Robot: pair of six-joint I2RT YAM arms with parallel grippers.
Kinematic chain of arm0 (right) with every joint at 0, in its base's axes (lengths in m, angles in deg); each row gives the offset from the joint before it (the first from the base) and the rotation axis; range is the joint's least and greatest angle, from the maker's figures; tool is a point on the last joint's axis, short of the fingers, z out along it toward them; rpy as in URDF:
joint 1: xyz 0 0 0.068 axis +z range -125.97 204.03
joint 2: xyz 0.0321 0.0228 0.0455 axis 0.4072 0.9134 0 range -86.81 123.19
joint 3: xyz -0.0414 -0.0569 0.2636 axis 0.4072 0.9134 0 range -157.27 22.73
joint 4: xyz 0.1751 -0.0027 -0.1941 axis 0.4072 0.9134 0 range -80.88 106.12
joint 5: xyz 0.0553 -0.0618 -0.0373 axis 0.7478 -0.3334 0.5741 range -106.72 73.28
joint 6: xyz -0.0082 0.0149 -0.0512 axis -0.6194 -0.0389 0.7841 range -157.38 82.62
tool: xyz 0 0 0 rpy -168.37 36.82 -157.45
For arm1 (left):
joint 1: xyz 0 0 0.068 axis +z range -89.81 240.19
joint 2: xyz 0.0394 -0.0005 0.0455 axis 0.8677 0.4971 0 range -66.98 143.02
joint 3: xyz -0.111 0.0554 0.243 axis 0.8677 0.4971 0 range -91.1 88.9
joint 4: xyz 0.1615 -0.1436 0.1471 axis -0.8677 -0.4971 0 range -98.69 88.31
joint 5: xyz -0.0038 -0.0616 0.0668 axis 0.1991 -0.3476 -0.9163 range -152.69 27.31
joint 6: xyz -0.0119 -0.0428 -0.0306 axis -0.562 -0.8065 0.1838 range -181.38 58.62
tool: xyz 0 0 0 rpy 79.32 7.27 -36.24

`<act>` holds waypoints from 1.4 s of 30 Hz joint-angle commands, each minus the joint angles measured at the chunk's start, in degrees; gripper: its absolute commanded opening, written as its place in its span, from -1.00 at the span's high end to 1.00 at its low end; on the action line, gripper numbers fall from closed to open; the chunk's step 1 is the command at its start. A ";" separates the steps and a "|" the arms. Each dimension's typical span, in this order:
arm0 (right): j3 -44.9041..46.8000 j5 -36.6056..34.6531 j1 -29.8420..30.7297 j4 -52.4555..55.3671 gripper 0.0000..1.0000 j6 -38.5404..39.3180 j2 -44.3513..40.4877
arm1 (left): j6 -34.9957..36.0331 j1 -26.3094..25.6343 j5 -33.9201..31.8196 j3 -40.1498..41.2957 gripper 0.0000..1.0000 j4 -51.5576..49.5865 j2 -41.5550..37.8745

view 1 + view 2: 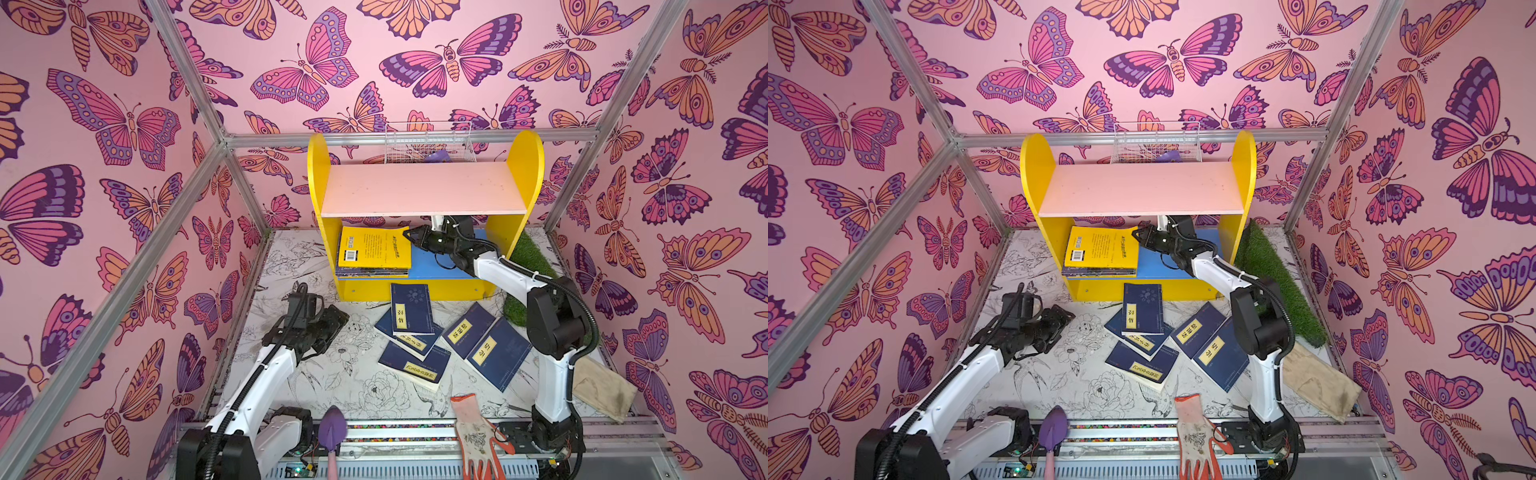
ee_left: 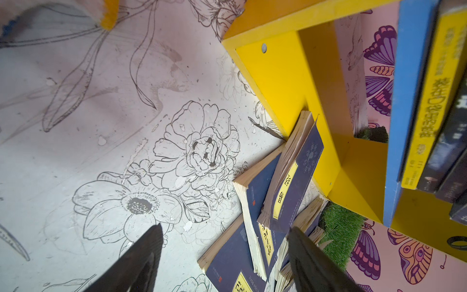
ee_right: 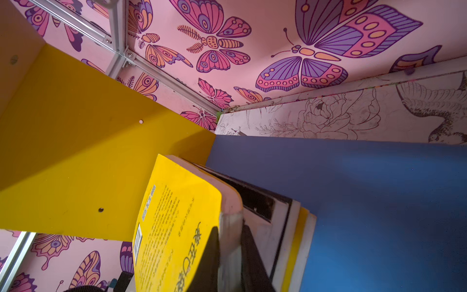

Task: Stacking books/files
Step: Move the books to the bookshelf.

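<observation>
A yellow book (image 1: 374, 249) (image 1: 1104, 249) tops a short stack of books (image 1: 372, 272) on the blue lower board (image 1: 436, 266) of the yellow shelf unit (image 1: 528, 166). My right gripper (image 1: 409, 235) (image 1: 1138, 233) (image 3: 230, 235) reaches under the pink upper board and is shut on that yellow book's (image 3: 177, 215) right edge, which is lifted off the dark covers (image 3: 255, 199) below. Several navy books with yellow labels (image 1: 411, 309) (image 1: 469, 328) (image 1: 498, 353) (image 1: 415, 365) lie overlapping on the floor in front. My left gripper (image 1: 336, 316) (image 1: 1061, 316) (image 2: 225, 227) stands open and empty just left of them (image 2: 298, 166).
A white-and-orange work glove (image 1: 478, 432) and a purple trowel (image 1: 332, 428) lie at the front edge. A beige cloth (image 1: 602, 386) is at the right, green turf (image 1: 528, 253) beside the shelf, and a wire basket (image 1: 428, 143) behind its top.
</observation>
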 commanded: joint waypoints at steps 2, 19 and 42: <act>1.70 4.07 -0.53 -2.00 1.00 0.83 -3.81 | 1.06 -0.19 0.59 -0.37 -0.60 0.35 0.11; -9.10 3.37 0.97 3.57 1.00 1.26 2.72 | 3.75 -2.47 3.37 -11.48 -0.37 10.97 11.36; -10.40 -1.18 3.93 15.36 0.02 10.98 0.87 | -0.49 -3.43 -3.30 -19.32 -0.23 15.23 22.17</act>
